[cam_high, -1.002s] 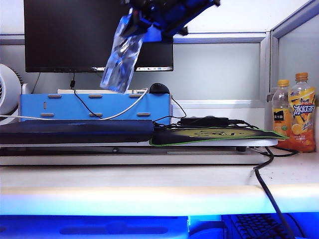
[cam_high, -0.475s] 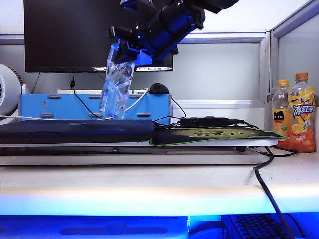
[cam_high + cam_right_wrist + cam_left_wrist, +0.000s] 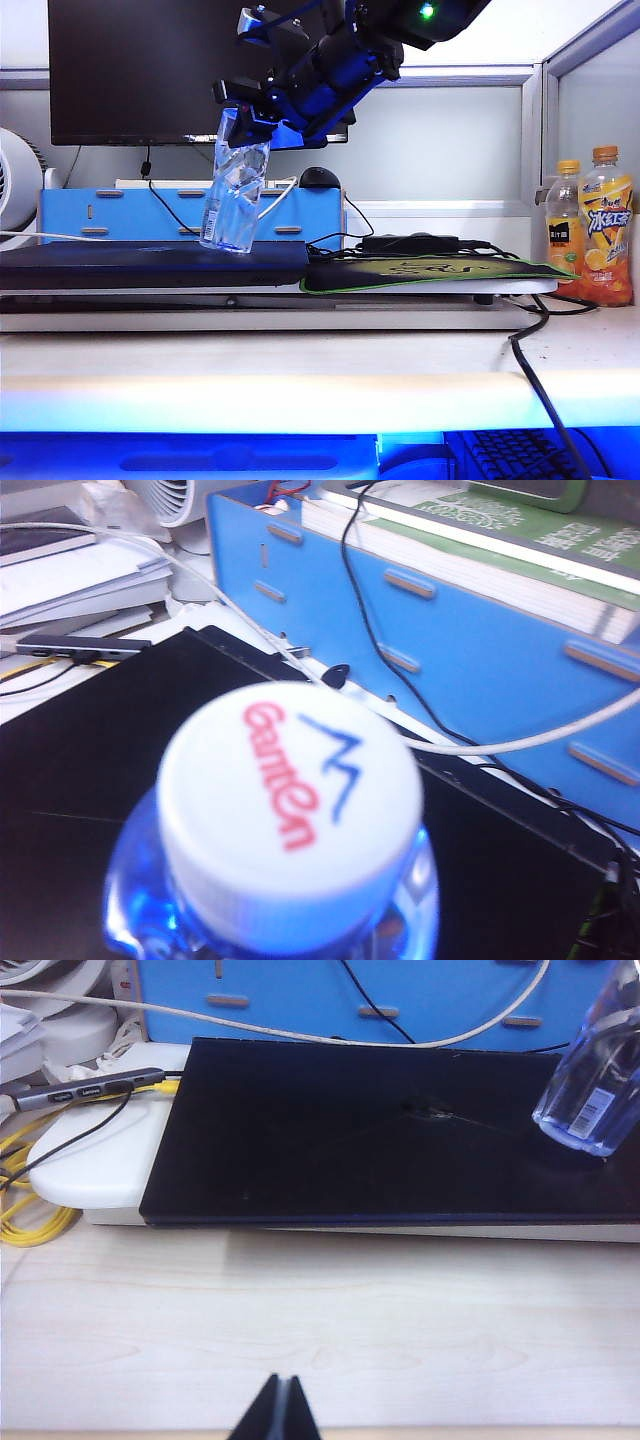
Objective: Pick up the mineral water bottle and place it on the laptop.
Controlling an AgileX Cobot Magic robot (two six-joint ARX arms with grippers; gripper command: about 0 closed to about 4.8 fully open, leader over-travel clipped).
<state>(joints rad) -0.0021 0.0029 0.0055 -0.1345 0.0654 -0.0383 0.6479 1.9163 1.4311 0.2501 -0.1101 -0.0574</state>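
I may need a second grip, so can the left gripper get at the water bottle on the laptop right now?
Probably yes: the left gripper, shut, sits over bare desk, with only the closed laptop lid before the water bottle. The right gripper already holds its neck.

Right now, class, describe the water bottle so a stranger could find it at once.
Below the big black monitor lies the dark closed laptop. Over its right end, the right gripper holds the mineral water bottle, tilted. It is clear, bluish and white-capped, unlike the orange-capped juice bottles far right.
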